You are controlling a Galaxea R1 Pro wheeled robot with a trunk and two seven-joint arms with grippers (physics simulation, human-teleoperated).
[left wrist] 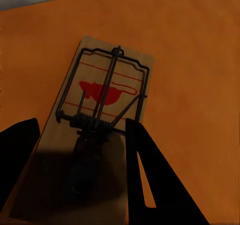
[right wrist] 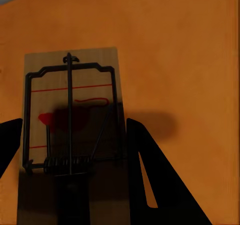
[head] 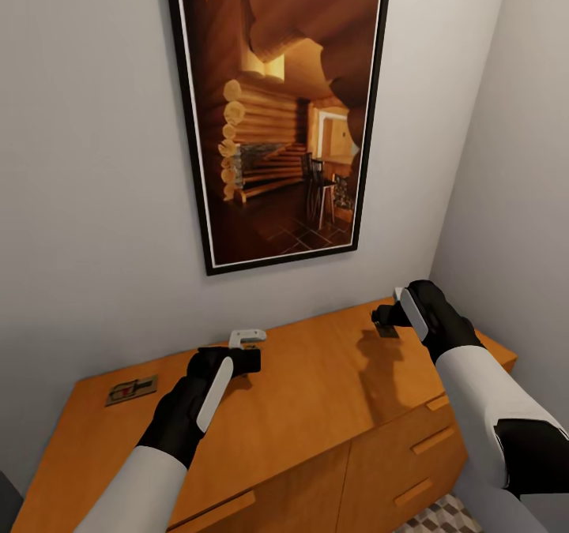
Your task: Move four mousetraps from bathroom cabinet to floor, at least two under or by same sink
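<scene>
A: Jaw status?
B: Both sets apart. Left gripper point(left wrist: 82, 172) straddles one mousetrap point(left wrist: 102, 97); right gripper point(right wrist: 70, 172) straddles another point(right wrist: 72, 110), near the cabinet point(head: 316, 407) top's back edge.
A: Step?
B: Pickup. Next: close, lift. A third trap point(head: 131, 390) waits at the top's left end.

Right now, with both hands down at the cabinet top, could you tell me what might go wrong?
The left hand and right hand each straddle a thin, flat mousetrap; either could slip or tilt in the pinch. A third trap lies close to the cabinet edge and might be overlooked.
</scene>
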